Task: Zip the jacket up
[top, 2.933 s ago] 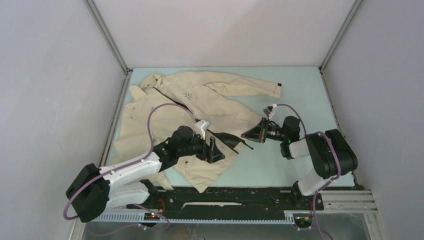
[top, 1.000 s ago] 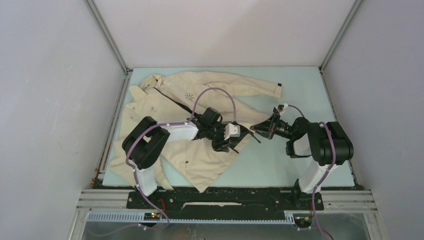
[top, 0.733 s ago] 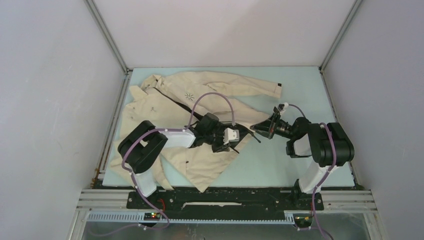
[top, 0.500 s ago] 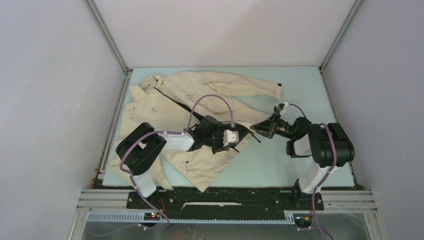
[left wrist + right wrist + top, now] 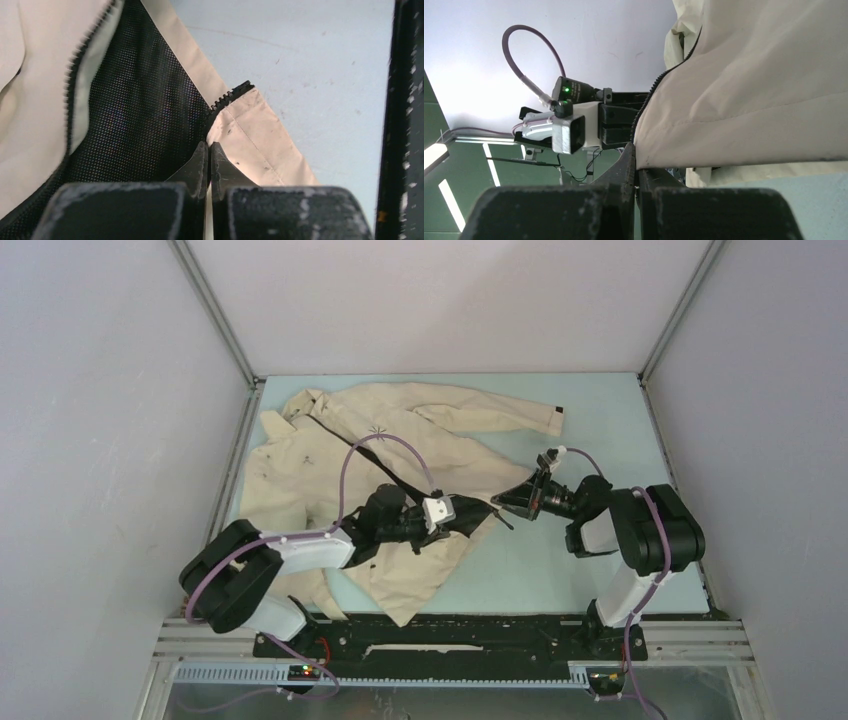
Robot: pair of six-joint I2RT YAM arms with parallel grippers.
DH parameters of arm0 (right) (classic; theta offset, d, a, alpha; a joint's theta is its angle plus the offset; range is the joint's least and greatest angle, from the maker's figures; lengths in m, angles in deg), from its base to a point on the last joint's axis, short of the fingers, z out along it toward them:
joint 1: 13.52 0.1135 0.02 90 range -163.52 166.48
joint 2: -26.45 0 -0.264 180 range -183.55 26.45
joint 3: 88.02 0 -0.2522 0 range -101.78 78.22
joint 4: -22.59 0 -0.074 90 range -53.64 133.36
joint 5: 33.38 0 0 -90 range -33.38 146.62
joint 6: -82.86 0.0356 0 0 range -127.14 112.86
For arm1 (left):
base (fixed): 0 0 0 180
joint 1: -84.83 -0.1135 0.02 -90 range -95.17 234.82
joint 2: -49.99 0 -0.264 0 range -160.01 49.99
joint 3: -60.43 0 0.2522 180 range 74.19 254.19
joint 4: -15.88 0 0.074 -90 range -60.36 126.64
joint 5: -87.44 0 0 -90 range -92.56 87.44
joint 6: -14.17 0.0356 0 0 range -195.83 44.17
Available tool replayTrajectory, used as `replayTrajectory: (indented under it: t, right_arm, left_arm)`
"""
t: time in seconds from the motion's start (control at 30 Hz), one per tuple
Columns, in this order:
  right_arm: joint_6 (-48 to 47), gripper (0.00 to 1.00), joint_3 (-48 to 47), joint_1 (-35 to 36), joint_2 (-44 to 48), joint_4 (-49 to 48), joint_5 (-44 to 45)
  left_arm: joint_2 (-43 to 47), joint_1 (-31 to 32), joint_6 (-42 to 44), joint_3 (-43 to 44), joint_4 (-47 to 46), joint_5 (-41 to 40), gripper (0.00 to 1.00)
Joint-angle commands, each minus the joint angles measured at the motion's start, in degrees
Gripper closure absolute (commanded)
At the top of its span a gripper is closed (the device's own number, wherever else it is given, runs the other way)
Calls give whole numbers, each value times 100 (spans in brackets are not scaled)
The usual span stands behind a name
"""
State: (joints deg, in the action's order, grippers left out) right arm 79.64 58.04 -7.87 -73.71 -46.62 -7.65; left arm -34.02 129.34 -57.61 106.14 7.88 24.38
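Jacket (image 5: 330, 455) is lying spread on the table (image 5: 600, 420), left of centre, collar toward the far left corner, one sleeve reaching along the far side; the front is lying open at the lower end, black mesh lining (image 5: 135, 115) showing.

Left gripper (image 5: 441, 512) is just finishing its close; a second ago its jaws were standing apart over this spot, now the tips are meeting tight on the near front edge, where lining gives way to beige cloth, just short of the loose end of the zipper teeth (image 5: 235, 93); cloth appears to be running in between the tips, so I am reading this as a pinch on the jacket's edge. The left arm is also lying lower and reaching in from farther left than a moment back.

Right gripper (image 5: 500, 502) is staying as it was, clamped on the opposite hem corner, holding that panel lifted and taut.

For the task: both bottom ends of the zipper are now being held, one per arm; zipping is not yet begun, teeth apart; I am judging the next job to be mating the two ends, and so thin a pinch could slip.
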Motion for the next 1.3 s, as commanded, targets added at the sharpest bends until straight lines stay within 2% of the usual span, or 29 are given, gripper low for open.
replayTrajectory:
  t: [0.0, 0.13, 0.23, 0.33, 0.4, 0.6, 0.97, 1.27]
  right_arm:
    - [-11, 100, 28, 187, 29, -390, 268]
    - [133, 100, 68, 308, 116, -396, 430]
    - [275, 100, 193, 390, 319, -386, 648]
    - [423, 100, 343, 410, 407, -394, 809]
    - [411, 100, 399, 427, 439, -387, 889]
    - [373, 100, 408, 717, 414, -386, 984]
    - [358, 100, 533, 949, 612, -214, 1510]
    - [235, 100, 578, 1000, 841, 242, 1599]
  left_arm:
    - [450, 47, -1318, -216, -838, -151, 100]
    - [408, 108, -2415, 158, -183, -705, 100]
    - [540, 249, -3091, 231, -31, -1235, 100]
    - [884, 616, -3119, 317, 449, -2416, 100]
    - [1119, 696, -3180, 343, 675, -2850, 100]
    - [1641, 983, -3448, 487, 1027, -3404, 100]
    - [1230, 1724, -3385, 1172, 1762, -4563, 100]
    - [1077, 1831, -3413, 1310, 1951, -4890, 100]
